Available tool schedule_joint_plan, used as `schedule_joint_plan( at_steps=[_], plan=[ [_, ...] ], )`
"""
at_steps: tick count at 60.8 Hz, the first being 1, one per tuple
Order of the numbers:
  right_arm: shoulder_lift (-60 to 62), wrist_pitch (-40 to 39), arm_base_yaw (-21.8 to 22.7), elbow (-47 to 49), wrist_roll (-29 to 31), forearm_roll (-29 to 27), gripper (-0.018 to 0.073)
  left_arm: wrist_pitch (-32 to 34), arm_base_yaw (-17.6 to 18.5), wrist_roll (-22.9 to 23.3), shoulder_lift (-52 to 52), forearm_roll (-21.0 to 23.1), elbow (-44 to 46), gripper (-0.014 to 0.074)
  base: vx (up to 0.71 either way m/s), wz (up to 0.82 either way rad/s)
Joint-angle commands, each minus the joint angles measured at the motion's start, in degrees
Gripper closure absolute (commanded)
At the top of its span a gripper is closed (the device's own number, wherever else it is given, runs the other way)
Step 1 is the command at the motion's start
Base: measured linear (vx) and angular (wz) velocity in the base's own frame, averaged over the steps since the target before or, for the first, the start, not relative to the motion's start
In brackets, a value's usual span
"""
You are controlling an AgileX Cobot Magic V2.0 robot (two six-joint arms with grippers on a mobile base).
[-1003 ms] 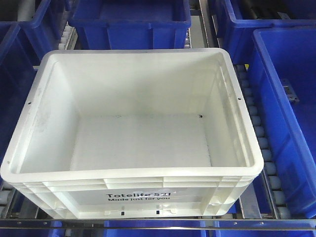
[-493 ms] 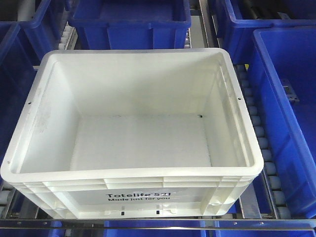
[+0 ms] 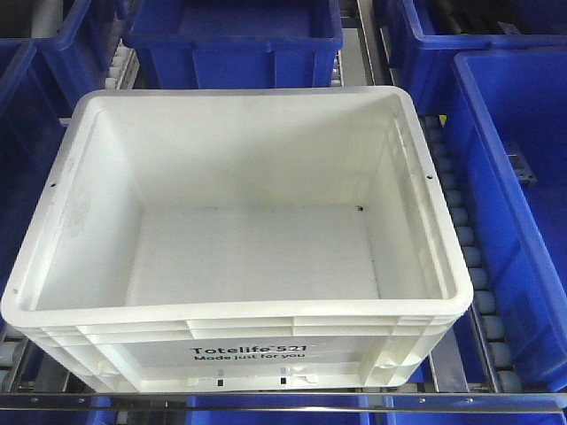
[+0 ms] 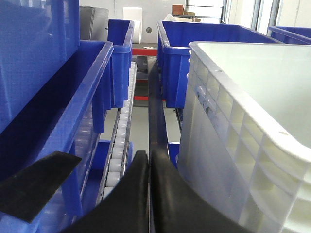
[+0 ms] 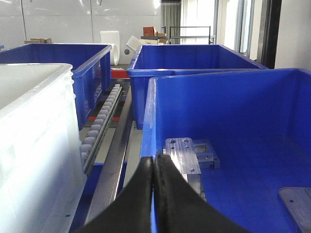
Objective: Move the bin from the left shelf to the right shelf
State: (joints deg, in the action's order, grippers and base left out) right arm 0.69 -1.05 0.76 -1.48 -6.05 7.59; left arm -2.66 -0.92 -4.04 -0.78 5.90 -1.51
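The white bin stands empty on the roller shelf in the middle of the front view, its "Totelife 521" print facing me. Neither gripper shows in that view. In the left wrist view my left gripper is shut with nothing in it, low beside the bin's ribbed left wall, over the gap and rail. In the right wrist view my right gripper is shut and empty, above the rim of a blue bin. The white bin's right wall lies to its left.
Blue bins surround the white one: at the back, at the right and at the left. White rollers and metal rails run between them. A metal block lies in the right blue bin.
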Motion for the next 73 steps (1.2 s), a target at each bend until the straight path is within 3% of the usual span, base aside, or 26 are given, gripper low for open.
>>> schedule_joint_plan(
  at_steps=[1, 19, 73],
  plan=[
    [0.7, -4.3, 0.2, -0.8, 5.1, -4.0, 0.0568, 4.4, 0.4, 0.4, -0.5, 0.5, 1.2, 0.0602, 0.0, 0.0],
    [0.7, -4.0, 1.6, -0.8, 5.5, -4.2, 0.0568, 4.4, 0.4, 0.4, -0.5, 0.5, 1.2, 0.0602, 0.0, 0.0],
    [0.7, -5.8, -0.1, -0.8, 3.6, -2.7, 0.0568, 4.4, 0.4, 0.4, -0.5, 0.5, 1.2, 0.0602, 0.0, 0.0]
  ],
)
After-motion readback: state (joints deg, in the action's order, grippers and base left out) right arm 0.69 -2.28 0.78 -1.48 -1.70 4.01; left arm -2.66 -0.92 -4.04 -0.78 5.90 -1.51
